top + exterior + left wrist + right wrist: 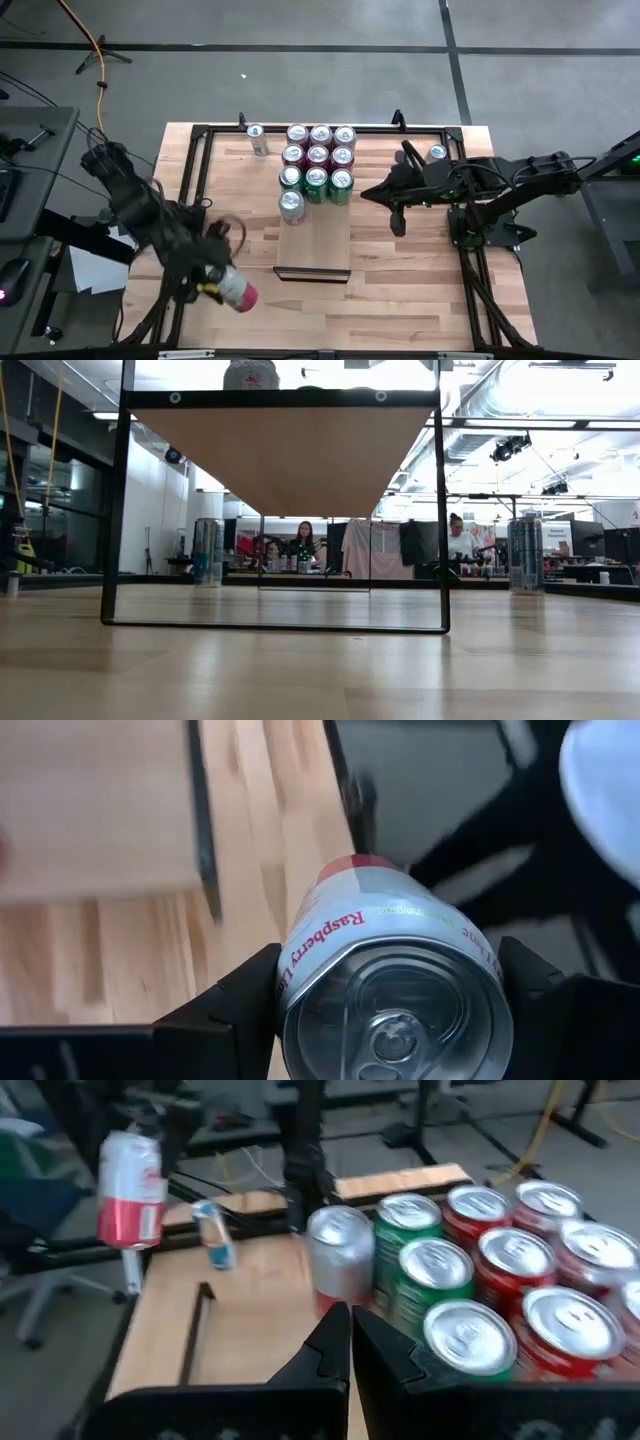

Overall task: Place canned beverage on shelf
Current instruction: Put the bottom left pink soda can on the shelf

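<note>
A white-and-pink raspberry can (240, 292) hangs in the air above the table's near left part, with my left gripper (220, 280) shut on it. The shelf (315, 245), a pale board with dark end lips, lies along the table's middle. Its far half carries several red and green cans (318, 160) and one silver can (291, 205) standing upright on their bases. My right gripper (388, 198) hovers shut to the right of these cans, touching nothing. In the right wrist view the raspberry can (130, 1190) shows well above the table. My left gripper pinches the can's side wall (300, 970) between its two fingers (245, 1005), close to the lid end (395, 1020). The lid faces back toward the wrist. The can is lifted clear of the table and tilted, its pink base pointing away from the gripper and downward.
Three slim silver cans stand off the shelf, one at the far left (257, 138), one at the far right (437, 152) and one at the near left. A black frame (200, 170) borders the butcher-block tabletop (400, 280). The shelf's near half is bare.
</note>
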